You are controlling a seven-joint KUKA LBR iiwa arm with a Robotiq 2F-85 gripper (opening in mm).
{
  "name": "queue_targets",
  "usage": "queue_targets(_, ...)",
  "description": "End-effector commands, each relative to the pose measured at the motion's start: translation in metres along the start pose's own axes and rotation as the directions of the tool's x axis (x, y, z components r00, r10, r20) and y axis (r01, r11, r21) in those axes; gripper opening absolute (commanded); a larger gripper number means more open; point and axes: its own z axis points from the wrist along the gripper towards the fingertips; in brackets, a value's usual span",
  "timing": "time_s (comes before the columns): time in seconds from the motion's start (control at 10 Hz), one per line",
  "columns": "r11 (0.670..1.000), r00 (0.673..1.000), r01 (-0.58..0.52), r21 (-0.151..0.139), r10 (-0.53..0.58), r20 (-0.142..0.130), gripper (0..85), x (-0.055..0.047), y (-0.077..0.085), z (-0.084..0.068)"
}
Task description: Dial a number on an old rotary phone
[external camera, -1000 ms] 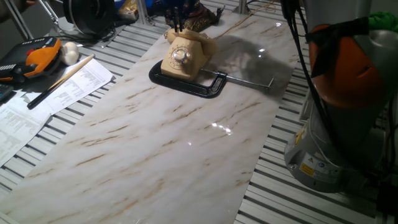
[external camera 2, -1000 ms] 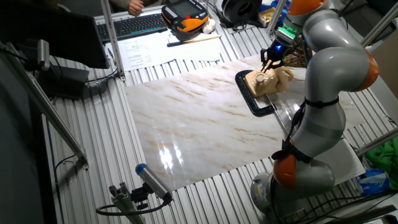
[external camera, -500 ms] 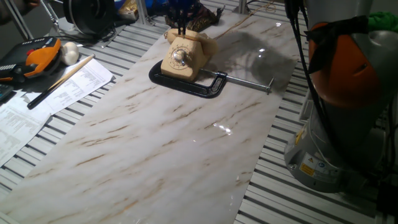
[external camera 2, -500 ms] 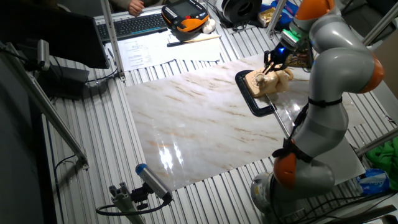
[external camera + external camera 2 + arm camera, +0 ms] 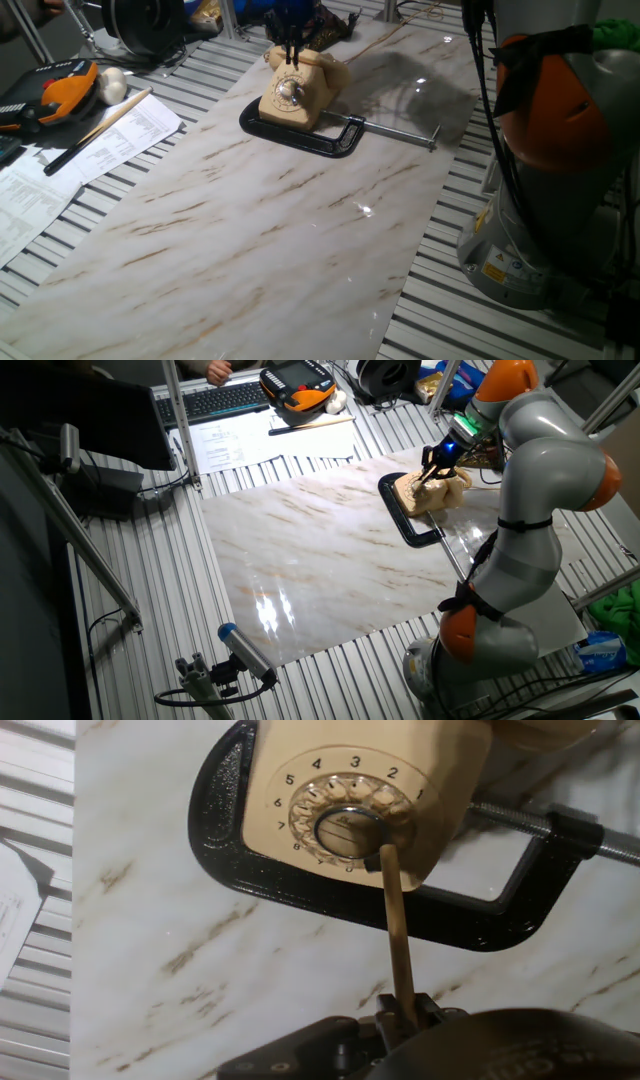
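Dialling is the step in hand: the claw (image 5: 405, 1012) is closed tight on a thin brown stick (image 5: 395, 925), and the stick's far tip rests at the lower right rim of the silvery finger dial (image 5: 345, 815), apparently in or just beside a finger hole near the stop, though which hole cannot be told. The old rotary phone (image 5: 294, 88) sits at the far end of the marbled bench (image 5: 300, 230), inside the frame of a black C-clamp (image 5: 300, 133) whose silver screw bar (image 5: 400, 133) reaches toward the robot's base. In the hand view the numerals 1 to 8 run round the dial's upper and left edge.

As a judgement, the next move calls for sweeping the stick tip around the dial's centre on a steady arc, keeping light downward pressure so it does not skip out of the hole, then lifting clear so the dial can spring back. Pushing too hard sideways could bend the stick or shove the phone against the clamp.
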Motion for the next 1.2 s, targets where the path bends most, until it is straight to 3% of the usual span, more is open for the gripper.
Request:
queue_targets(0.0,1.0,1.0,0.002,0.0,-0.002,-0.004,0.0,-0.001,0.002,0.002)
queue_targets(0.4,1.0,1.0,0.007,-0.001,-0.007,-0.008,0.0,-0.008,0.007,0.008)
queue_targets(0.6,1.0,1.0,0.017,0.0,-0.017,-0.023,0.0,-0.018,0.009,0.005)
queue_targets(1.1,1.0,1.0,0.018,-0.012,-0.018,-0.022,0.0,-0.023,0.01,0.01)
